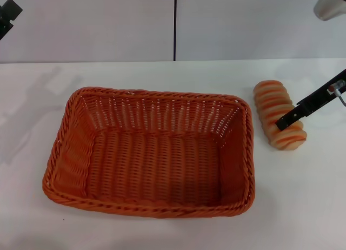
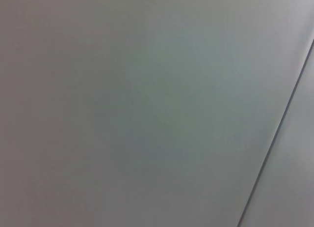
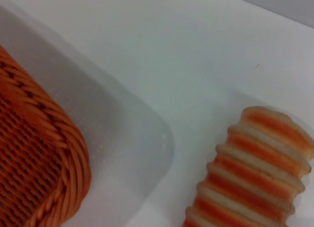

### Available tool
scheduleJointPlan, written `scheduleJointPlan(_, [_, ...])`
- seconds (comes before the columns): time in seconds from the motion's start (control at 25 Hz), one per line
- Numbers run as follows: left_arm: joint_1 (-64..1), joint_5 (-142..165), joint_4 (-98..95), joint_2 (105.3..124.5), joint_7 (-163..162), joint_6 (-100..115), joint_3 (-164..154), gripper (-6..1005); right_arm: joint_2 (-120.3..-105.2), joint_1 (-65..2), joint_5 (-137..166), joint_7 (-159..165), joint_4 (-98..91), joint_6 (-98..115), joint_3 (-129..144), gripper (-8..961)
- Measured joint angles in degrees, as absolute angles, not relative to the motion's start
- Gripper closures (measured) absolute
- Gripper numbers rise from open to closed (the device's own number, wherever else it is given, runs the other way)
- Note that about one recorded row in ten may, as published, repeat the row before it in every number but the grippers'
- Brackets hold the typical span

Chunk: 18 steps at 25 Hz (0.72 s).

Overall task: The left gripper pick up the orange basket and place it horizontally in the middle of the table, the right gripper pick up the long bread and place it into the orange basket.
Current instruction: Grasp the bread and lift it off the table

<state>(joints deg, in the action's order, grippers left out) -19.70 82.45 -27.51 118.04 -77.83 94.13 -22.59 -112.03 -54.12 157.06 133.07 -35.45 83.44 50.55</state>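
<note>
Since the orange basket [image 1: 148,152] already sits lengthwise mid-table [image 1: 303,206], only the bread step remains. The right gripper [image 1: 285,122] reaches in slantwise, its tip over the long bread [image 1: 279,121], basket just beyond; can't tell its grip. The left gripper [image 1: 7,14] is parked far off, jaw opening unclear.

Orange basket [image 1: 151,152] empty, mid-table; long bread [image 1: 279,122] lying flat right of it.
</note>
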Motion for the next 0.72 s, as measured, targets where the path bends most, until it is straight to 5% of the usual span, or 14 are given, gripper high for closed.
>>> scheduleJointPlan(0.72, [-19.68,82.43,-26.64,117.82,-78.06,94.57,-22.36,185,-112.45,-55.79,157.73,133.42,-32.60,81.26,52.25,235])
